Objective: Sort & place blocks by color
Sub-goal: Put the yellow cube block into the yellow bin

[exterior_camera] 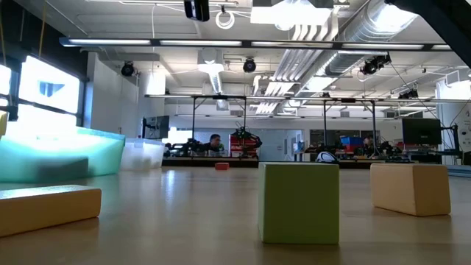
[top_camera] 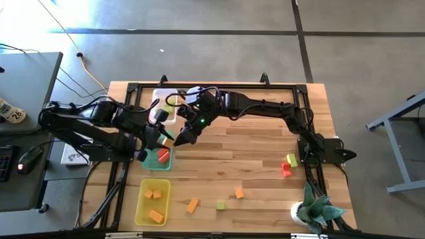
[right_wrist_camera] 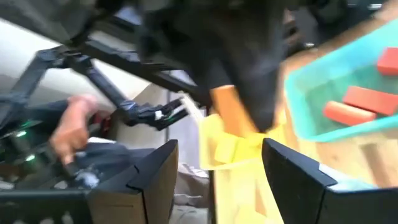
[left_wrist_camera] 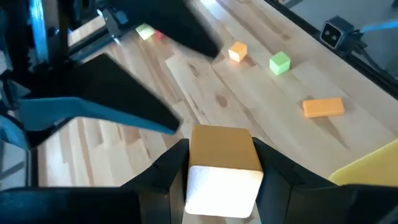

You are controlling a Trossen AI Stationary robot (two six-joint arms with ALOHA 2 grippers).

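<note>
Orange block (left_wrist_camera: 225, 149) gripped in left hand (left_wrist_camera: 224, 180) | right hand (right_wrist_camera: 227, 165) part open, empty | above green tray (top_camera: 158, 164)

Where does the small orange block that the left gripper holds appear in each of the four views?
High view: the small orange block is in the left gripper, by the green plastic tray's rim.
Low view: not in it.
Left wrist view: the block is clamped between the dark fingers.
Right wrist view: the block is beyond the open right gripper.
Shared landmark: the yellow plastic tray, except in the low view.
</note>
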